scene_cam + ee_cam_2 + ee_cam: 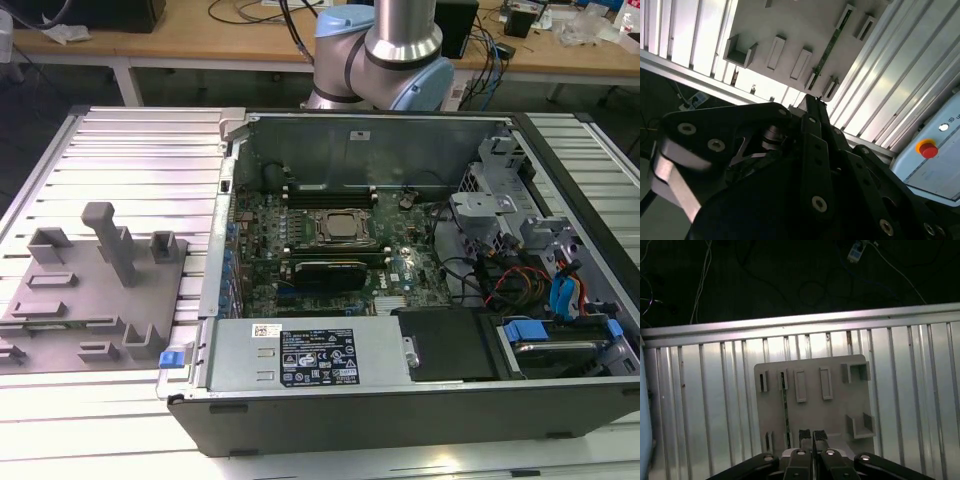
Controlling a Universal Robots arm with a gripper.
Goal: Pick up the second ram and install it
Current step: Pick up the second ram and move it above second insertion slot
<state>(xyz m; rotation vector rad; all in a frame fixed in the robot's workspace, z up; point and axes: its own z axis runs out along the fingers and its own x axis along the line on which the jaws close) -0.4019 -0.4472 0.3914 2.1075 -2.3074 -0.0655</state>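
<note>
The second ram [785, 412] is a thin green stick standing on edge in a slot of the grey holder tray [832, 407]; in the second wrist view the second ram [830, 46] lies along the tray [790, 25]. My gripper [812, 436] hangs well above the tray, shut with nothing between its black fingertips [805, 435], and the stick lies a little to one side of them. From the second wrist view my gripper [813, 102] points at the stick's near end. In the exterior view the holder tray [70, 300] rests on the ribbed table, left of the open computer case [400, 250].
Inside the case the motherboard [330, 235] has long black memory slots [330, 190] near the back wall, a power supply [310, 355] in front and cables [530, 280] at the exterior view's right. The arm's base [385, 55] stands behind the case. A box with a red button [927, 149] sits beside the table.
</note>
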